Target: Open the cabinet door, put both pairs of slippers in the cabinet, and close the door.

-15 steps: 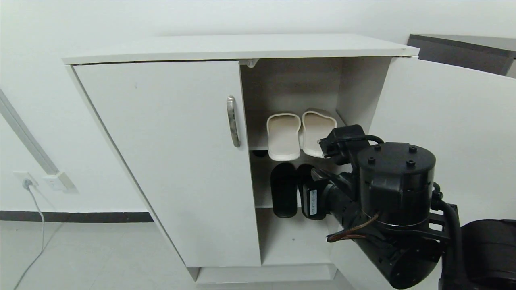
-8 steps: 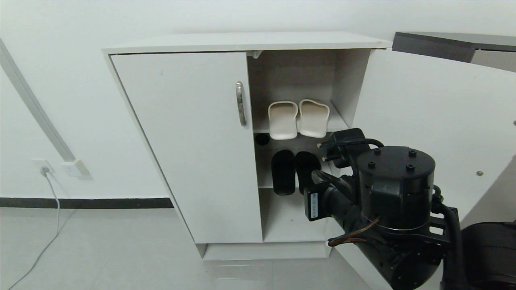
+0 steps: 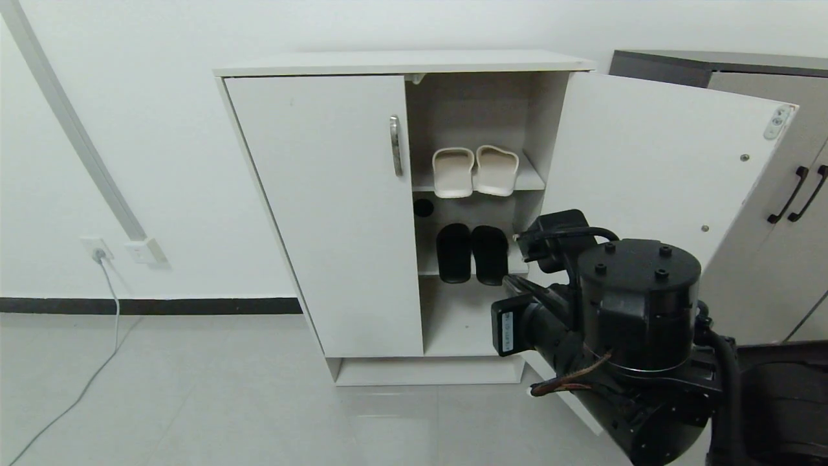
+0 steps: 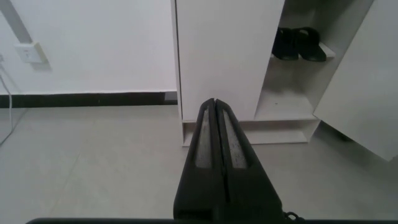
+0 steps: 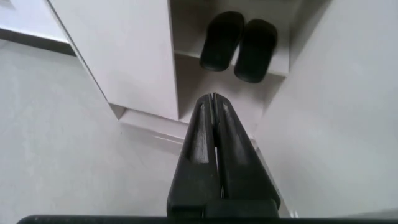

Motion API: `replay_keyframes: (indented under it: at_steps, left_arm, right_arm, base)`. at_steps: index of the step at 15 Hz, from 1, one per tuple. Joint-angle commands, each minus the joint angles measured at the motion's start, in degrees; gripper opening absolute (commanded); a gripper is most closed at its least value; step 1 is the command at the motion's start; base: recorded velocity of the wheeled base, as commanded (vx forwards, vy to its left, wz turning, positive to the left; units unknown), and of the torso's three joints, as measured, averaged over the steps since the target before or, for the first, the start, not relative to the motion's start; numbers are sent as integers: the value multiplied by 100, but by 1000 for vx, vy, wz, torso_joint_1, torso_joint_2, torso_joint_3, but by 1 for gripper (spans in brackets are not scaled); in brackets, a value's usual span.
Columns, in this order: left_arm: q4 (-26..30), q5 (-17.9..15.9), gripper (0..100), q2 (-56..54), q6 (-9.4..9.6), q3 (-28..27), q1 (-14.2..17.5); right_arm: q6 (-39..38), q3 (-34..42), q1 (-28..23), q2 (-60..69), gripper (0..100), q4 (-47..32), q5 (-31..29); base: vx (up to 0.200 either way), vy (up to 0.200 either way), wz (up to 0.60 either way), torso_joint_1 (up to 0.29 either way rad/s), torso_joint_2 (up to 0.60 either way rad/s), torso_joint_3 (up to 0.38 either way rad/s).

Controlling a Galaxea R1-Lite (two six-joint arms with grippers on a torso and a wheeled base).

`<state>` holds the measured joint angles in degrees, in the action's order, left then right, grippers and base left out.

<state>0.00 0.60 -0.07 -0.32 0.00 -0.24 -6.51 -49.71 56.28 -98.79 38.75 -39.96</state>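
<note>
The left gripper (image 4: 213, 107) has its fingers pressed tight together and holds nothing. It hangs over the floor (image 4: 93, 162) in front of the cabinet (image 3: 401, 63). The left door (image 3: 323, 207) is closed. The white slippers (image 3: 475, 170) sit side by side on the top shelf (image 3: 530, 180). The black slippers (image 3: 472, 254) sit on the shelf below. The right door (image 3: 647, 162) stands wide open. The right gripper (image 5: 213, 101) is squeezed closed too, with nothing in it.

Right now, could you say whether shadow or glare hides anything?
Head view: the cabinet interior is shaded, yet the white slippers and black slippers stand out; the floor shows a soft reflection. Right wrist view: the shut right tool covers the foreground. Left wrist view: likewise the left tool.
</note>
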Motion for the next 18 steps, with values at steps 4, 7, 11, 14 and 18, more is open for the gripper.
replay_keyframes:
  at_steps: [4,7,11,14,18]
  left_arm:
    - [0,2,0,7,-3,0,-2]
    - [0,2,0,7,-3,0,-2]
    - [0,2,0,7,-3,0,-2]
    - [0,2,0,7,-3,0,-2]
    - [0,2,0,7,-3,0,-2]
  right_arm:
    - [-8,23,-12,-35,0,1,6]
    - [-8,23,-12,-35,0,1,6]
    - [1,58,-12,-44,0,-8,6]
    - [1,58,-12,-44,0,-8,15]
    - [1,67,-12,-44,0,-8,15]
  base:
    - [0,0,0,0,0,0]
    - [0,0,0,0,0,0]
    - [0,0,0,0,0,0]
    - [0,0,0,0,0,0]
    - [0,0,0,5,-138,-234]
